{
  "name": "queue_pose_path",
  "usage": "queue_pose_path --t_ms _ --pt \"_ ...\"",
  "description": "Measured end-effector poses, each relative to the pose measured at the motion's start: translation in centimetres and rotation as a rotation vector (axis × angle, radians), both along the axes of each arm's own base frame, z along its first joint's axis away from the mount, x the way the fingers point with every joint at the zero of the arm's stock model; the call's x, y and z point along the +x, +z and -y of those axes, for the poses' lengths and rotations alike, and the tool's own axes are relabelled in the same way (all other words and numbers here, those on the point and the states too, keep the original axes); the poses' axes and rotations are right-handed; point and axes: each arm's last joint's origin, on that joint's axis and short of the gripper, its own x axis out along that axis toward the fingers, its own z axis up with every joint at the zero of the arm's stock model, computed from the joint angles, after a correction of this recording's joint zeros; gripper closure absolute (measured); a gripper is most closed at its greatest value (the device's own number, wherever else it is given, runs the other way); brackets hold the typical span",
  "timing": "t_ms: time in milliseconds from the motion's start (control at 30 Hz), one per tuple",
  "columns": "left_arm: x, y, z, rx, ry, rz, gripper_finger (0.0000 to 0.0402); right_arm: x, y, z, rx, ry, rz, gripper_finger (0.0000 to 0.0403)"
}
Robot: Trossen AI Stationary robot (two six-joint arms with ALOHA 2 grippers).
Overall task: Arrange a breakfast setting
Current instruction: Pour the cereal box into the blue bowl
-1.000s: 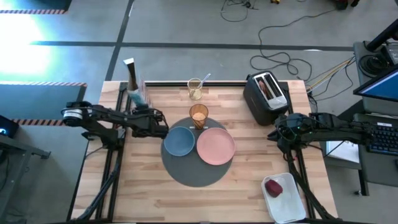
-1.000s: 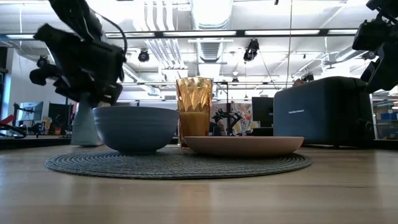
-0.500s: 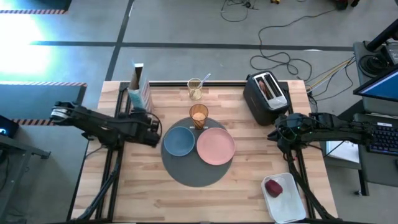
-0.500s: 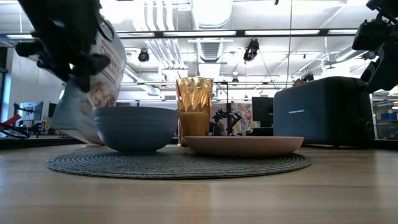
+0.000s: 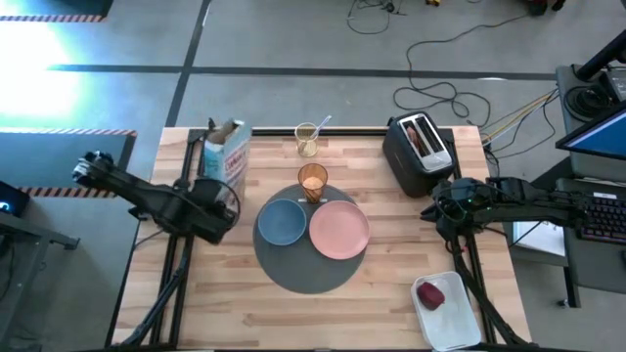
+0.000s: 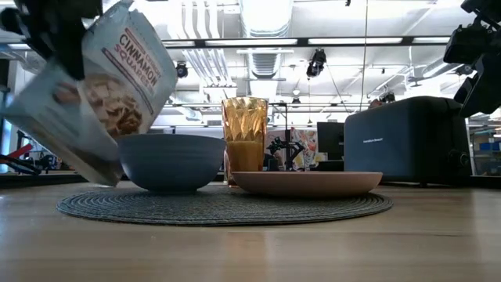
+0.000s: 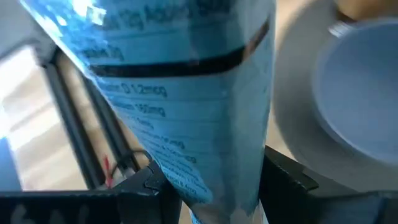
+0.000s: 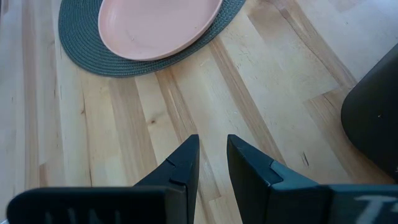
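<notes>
"CINNAMON SQUA…" on cereal box (image 6: 102, 86); "1.2mcg", "160mg" on its side panel

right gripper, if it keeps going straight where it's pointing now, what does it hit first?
Probably the table top, short of the pink plate on the dark-grey mat. Ahead of the right gripper lies only bare table before them, though depth is hard to judge.

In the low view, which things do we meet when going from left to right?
Tilted cinnamon cereal box → small blue bowl → amber glass tumbler → flat pink plate → black toaster.
</notes>
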Motion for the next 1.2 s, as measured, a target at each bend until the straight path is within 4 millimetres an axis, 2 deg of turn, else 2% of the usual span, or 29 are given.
queue_pose_path --t_ms 233,467,567,833,1200 --pt "-0.9 3.1 0.7 -0.194 -0.064 0.069 0.0252 0.0 0.0 0.0 0.000 0.000 0.000 0.0330" --pt "-1.6 3.9 1.4 -0.271 -0.061 0.108 0.0253 0.0 0.0 0.0 0.000 0.000 0.000 0.0330" --pt "-1.8 3.3 1.9 -0.255 -0.061 0.108 0.0253 0.0 0.0 0.0 0.000 0.000 0.000 0.0330" --pt "-2.5 0.2 3.6 -0.089 -0.023 0.166 0.0277 0.0 0.0 0.0 0.000 0.000 0.000 0.0330" --pt "-3.2 -0.5 5.5 -0.084 -0.015 0.233 0.0279 0.0 0.0 0.0 0.000 0.000 0.000 0.0330"
